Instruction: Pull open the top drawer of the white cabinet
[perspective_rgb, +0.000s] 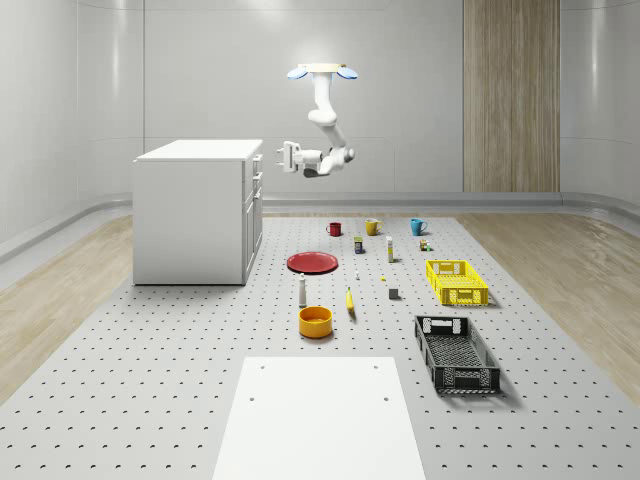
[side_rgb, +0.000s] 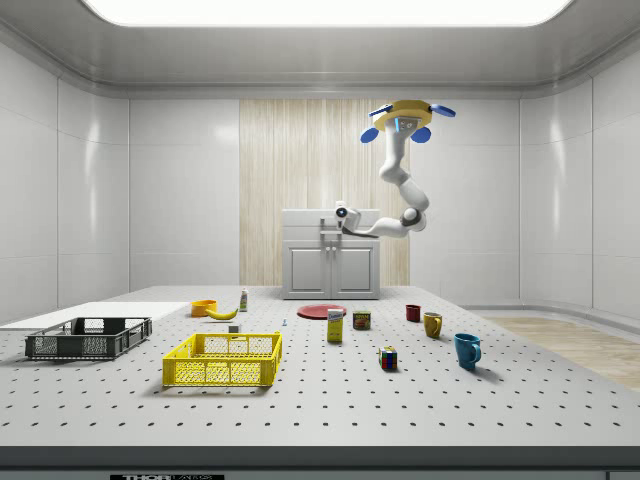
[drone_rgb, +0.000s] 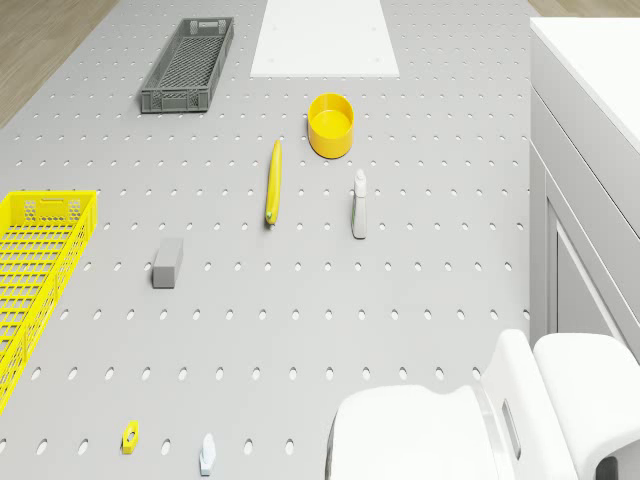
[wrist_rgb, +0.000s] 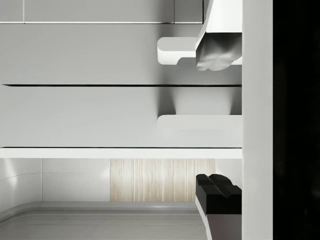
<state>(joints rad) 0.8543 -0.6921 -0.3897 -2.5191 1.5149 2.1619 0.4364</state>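
The white cabinet (perspective_rgb: 195, 210) stands at the whole-scene view's left, its drawer front facing right. My drone (perspective_rgb: 322, 70) hovers high in front of it, with the arm bent down toward the cabinet. The gripper (perspective_rgb: 279, 157) is level with the top drawer (wrist_rgb: 100, 117) and a short gap separates it from the drawer's front. In the wrist view the gripper (wrist_rgb: 217, 122) is open, and the top drawer's handle (wrist_rgb: 200, 122) lies in line between the two fingers. The drawer looks flush with the cabinet face. In the side view the gripper (side_rgb: 330, 226) sits before the cabinet (side_rgb: 330, 265).
On the perforated floor beside the cabinet lie a red plate (perspective_rgb: 312, 262), three mugs (perspective_rgb: 372, 227), a yellow crate (perspective_rgb: 457, 281), a dark crate (perspective_rgb: 456, 352), a yellow bowl (perspective_rgb: 315, 321), a banana (drone_rgb: 273, 180), a bottle (drone_rgb: 359, 203) and a white board (perspective_rgb: 320, 415).
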